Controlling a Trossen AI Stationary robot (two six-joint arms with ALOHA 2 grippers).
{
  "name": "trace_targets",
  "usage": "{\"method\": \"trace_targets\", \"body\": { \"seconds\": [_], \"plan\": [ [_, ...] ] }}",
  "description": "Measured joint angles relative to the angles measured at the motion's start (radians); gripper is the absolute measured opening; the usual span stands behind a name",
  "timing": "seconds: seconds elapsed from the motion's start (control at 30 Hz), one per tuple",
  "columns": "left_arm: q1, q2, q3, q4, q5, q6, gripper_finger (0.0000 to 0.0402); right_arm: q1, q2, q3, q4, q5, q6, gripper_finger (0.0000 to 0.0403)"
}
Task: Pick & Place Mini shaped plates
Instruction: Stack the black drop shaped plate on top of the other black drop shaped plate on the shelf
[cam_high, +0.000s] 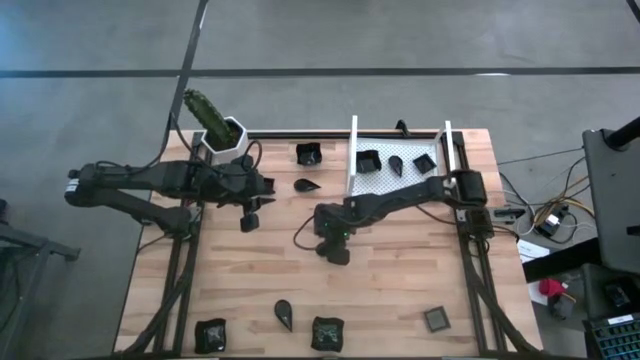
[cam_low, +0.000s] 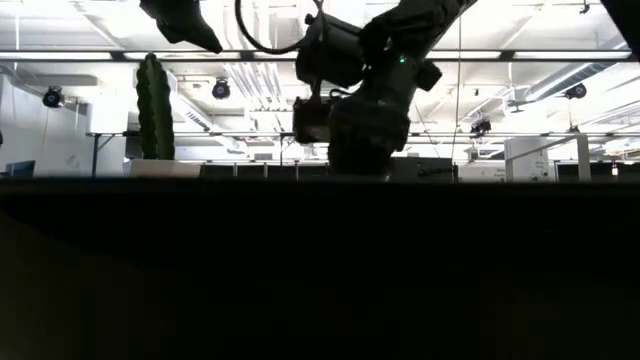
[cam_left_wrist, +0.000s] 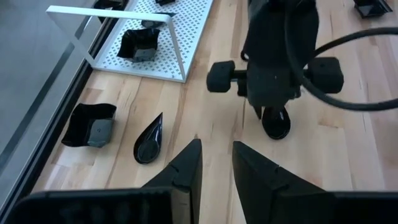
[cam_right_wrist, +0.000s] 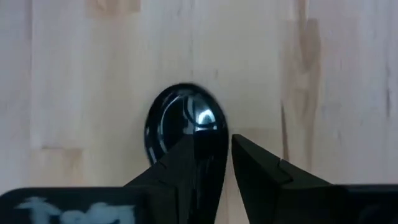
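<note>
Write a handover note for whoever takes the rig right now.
Left gripper: open, empty, waiting near the cactus pot.
Right gripper: open, low over a dark plate at mid-table, not gripping it.
Done: three plates in the white tray.
Left, presumably: that plate, two beside the tray, four along the opposite edge.

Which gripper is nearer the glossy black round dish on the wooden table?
Right. The right gripper hangs directly over the round dish; the left gripper waits off to the side, near the cactus pot.
</note>
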Motion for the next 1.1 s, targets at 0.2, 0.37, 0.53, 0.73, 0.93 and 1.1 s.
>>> {"method": "trace_targets", "body": {
  "seconds": [0.2,0.37,0.53,0.73,0.93,1.1],
  "plan": [
    [-0.001,0.000,0.000,0.000,0.020,0.000,0.0083,-0.004,0.034,0.021,-0.003,0.001,0.000,0.0096],
    [-0.003,0.000,0.000,0.000,0.022,0.002,0.0083,-0.003,0.029,0.015,-0.005,0.000,-0.001,0.0084],
    [-0.003,0.000,0.000,0.000,0.022,0.014,0.0083,-0.003,0.030,0.014,-0.006,0.000,0.005,0.0050],
    [-0.003,0.000,0.000,0.000,0.022,0.020,0.0083,-0.003,0.010,0.013,-0.022,0.000,0.046,0.0010],
    [-0.003,0.000,-0.001,0.000,0.022,0.033,0.0083,-0.001,-0.074,0.012,-0.095,0.002,0.151,0.0008],
    [-0.003,0.000,-0.001,0.000,0.022,0.051,0.0083,0.014,-0.201,0.011,-0.181,0.061,0.301,0.0008]
  ]
}}
